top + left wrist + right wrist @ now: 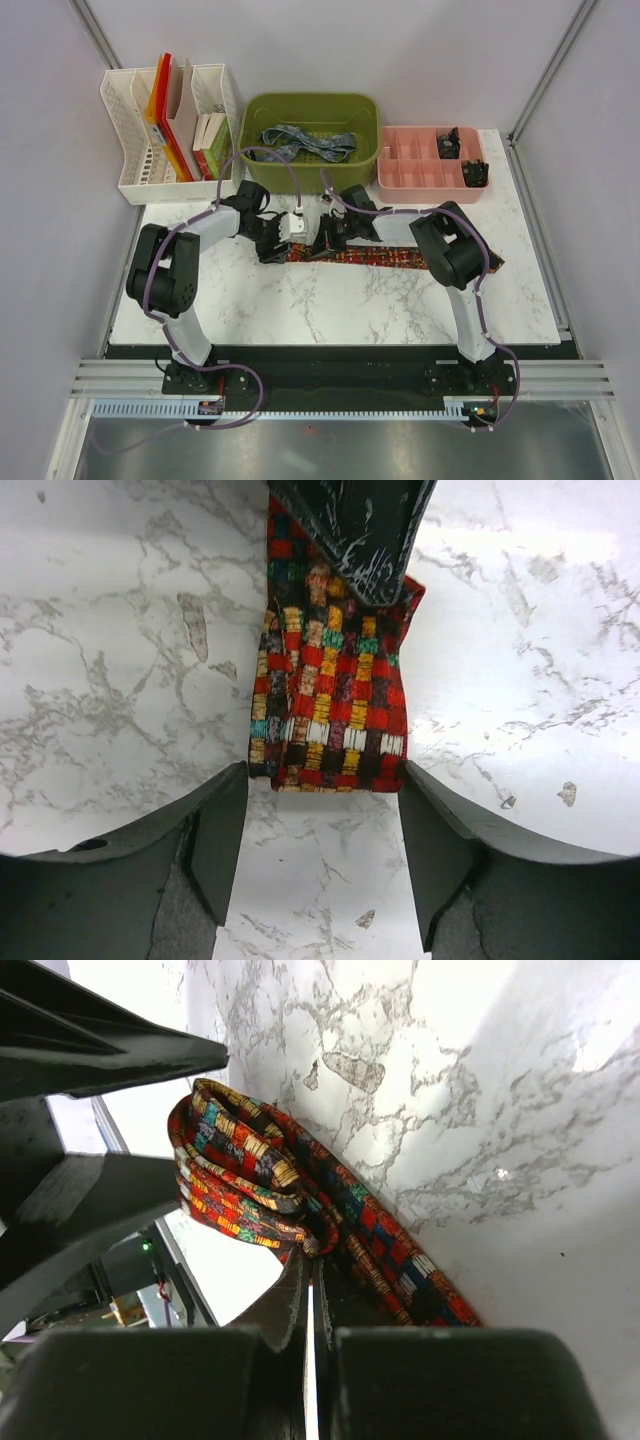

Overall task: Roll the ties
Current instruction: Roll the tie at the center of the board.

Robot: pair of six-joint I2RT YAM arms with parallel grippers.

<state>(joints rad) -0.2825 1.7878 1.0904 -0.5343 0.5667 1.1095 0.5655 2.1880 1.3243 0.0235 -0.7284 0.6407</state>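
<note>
Right jaws tight on red tie [262, 1182] roll, left jaws wide at its end, green bin [310, 99] beyond.

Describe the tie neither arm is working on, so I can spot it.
On the marble table, find the olive-green bin at the far edge, between the white rack and pink tray. The blue-grey tie lies crumpled inside it; the red-orange tie lies on the marble.

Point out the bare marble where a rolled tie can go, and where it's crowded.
Widest bare patch: marble table between the red patterned tie and the near edge. A smaller one lies right of the right arm, below the pink tray. Crowded: before the green bin, where left gripper and right gripper meet.
</note>
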